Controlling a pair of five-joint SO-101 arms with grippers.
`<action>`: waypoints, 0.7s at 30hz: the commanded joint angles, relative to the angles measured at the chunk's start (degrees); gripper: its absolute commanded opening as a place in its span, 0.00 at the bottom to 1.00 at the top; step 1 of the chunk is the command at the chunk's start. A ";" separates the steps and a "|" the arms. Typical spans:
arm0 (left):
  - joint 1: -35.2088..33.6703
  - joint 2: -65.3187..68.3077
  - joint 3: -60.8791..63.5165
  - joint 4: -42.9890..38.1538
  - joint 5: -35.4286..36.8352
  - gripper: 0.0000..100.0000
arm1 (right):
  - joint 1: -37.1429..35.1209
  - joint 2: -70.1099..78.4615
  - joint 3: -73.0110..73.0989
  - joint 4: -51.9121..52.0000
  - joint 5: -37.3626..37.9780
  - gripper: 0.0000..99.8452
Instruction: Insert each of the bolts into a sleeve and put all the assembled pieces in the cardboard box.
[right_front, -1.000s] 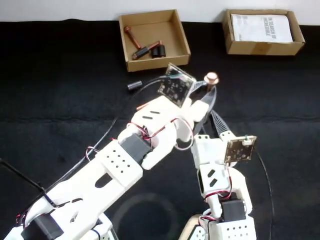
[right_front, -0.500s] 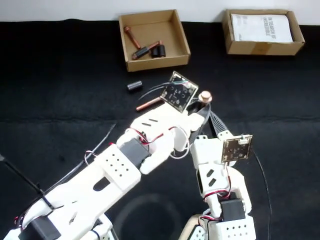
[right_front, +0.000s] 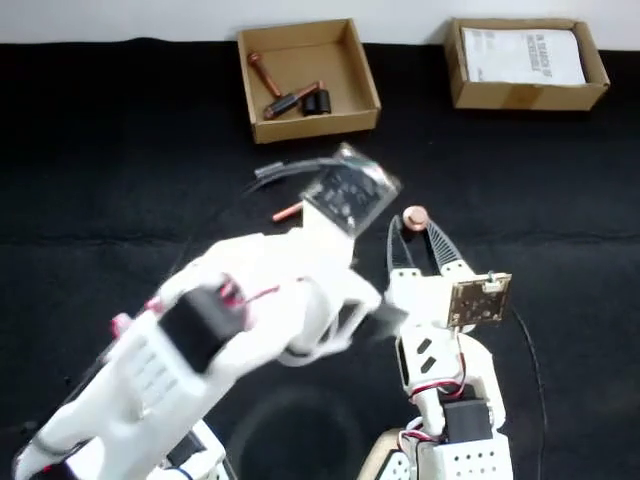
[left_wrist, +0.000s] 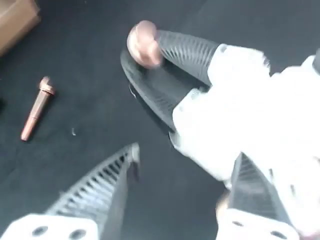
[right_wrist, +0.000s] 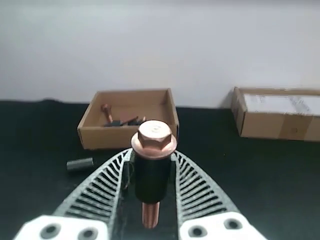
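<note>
My right gripper (right_wrist: 151, 159) is shut on a black sleeve (right_wrist: 151, 177) with a copper bolt (right_wrist: 154, 136) through it, held upright. From above, that bolt's head (right_front: 415, 216) sits between the right gripper's (right_front: 414, 228) tips. My left gripper (left_wrist: 187, 156) is open and empty, just short of the right gripper (left_wrist: 150, 65). A loose bolt (right_front: 288, 212) (left_wrist: 36, 107) lies on the black cloth. A loose sleeve (right_front: 268, 170) (right_wrist: 80, 163) lies beyond it. The cardboard box (right_front: 256, 92) (right_wrist: 91, 134) at the back holds a bolt and a few dark pieces.
A second cardboard box (right_front: 460, 88) (right_wrist: 260, 130) with a printed sheet stands at the back right. The left arm's wrist (right_front: 330, 294) hangs over the table's middle, beside the right arm. A white wall rises behind the table.
My right gripper has stayed in place with the sleeved bolt. The left arm has swung back, away from it.
</note>
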 joint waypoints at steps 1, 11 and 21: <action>0.57 -8.66 -4.44 5.10 0.09 0.29 | 2.95 -0.57 0.22 -5.76 1.05 0.01; -19.21 -28.18 12.00 10.46 0.00 0.03 | 2.15 8.31 -8.31 -17.10 16.53 0.01; -41.19 -47.43 49.19 -11.34 0.18 0.03 | -1.54 47.87 -33.89 -27.91 17.41 0.01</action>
